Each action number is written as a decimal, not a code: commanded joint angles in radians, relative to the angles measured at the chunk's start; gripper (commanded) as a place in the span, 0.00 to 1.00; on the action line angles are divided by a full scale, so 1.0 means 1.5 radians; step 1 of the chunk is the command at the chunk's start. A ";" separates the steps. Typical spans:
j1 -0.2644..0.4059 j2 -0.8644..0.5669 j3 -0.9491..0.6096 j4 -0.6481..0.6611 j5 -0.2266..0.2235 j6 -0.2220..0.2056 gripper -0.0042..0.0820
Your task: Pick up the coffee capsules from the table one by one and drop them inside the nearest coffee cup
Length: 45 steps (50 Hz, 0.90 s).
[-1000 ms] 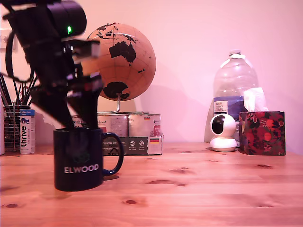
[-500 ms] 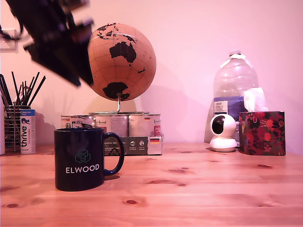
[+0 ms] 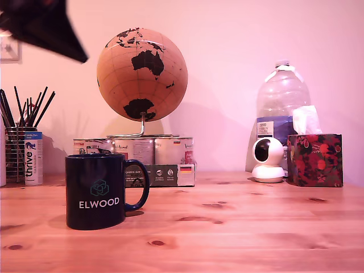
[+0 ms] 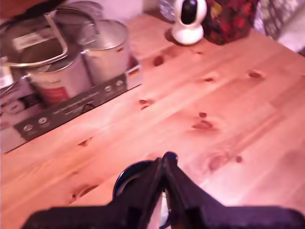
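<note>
Front strip of the light pine wooden surface [image 3: 256, 227] is knots and grain only: no pale grey-white tapered coffee capsule on it in either view, so can't place one. Could be in the cup, could be out of frame. Dark navy glossy coffee cup with white ELWOOD lettering [image 3: 95, 190] stands upright near the front edge, toward the exterior view's left end, handle to that view's right. Black claw [image 4: 167, 160] sits above it, well apart: fingers meet at the tips, nothing visible between them, reads closed and empty. My read: step in hand is drawing the empty claw up and away from the cup. To do it well: stay clear of cup rim and handle. Hidden: cup interior. Exterior view is side-on, wrist view has the fingers over most of the opening. Arm [image 3: 42, 28] is a blurred dark wedge cut off by the frame. By the back edge, a tray of silver metal tins [image 3: 142, 153]; nothing pod-like near it.
</note>
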 commanded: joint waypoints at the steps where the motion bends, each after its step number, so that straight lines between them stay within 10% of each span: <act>1: 0.007 -0.034 -0.051 0.033 0.001 -0.014 0.02; 28: 0.182 -0.300 -0.310 0.146 -0.034 -0.089 0.02; 45: 0.198 -0.533 -0.369 0.049 -0.080 -0.139 0.02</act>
